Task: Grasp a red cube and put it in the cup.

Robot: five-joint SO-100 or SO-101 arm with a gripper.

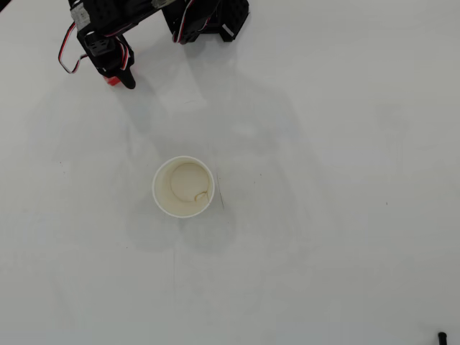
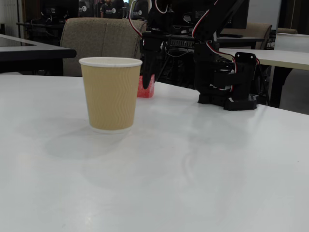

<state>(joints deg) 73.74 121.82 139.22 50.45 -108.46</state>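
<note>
The red cube (image 1: 111, 80) sits on the white table at the far left in the overhead view, mostly covered by the black gripper (image 1: 118, 79). Only a red sliver shows left of one black finger (image 1: 128, 82). In the fixed view the gripper (image 2: 145, 85) reaches down onto the red cube (image 2: 150, 87), and one finger (image 2: 147, 67) crosses the cube's front. The jaws look open around the cube, which rests on the table. The cup (image 1: 183, 187) stands upright and empty, well apart from the gripper. In the fixed view the cup (image 2: 111, 94) hides the cube's left part.
The arm's black base (image 1: 208, 18) stands at the table's far edge and also shows in the fixed view as the base (image 2: 227, 82). A small dark object (image 1: 441, 336) lies at the near right corner. Chairs and desks stand behind the table.
</note>
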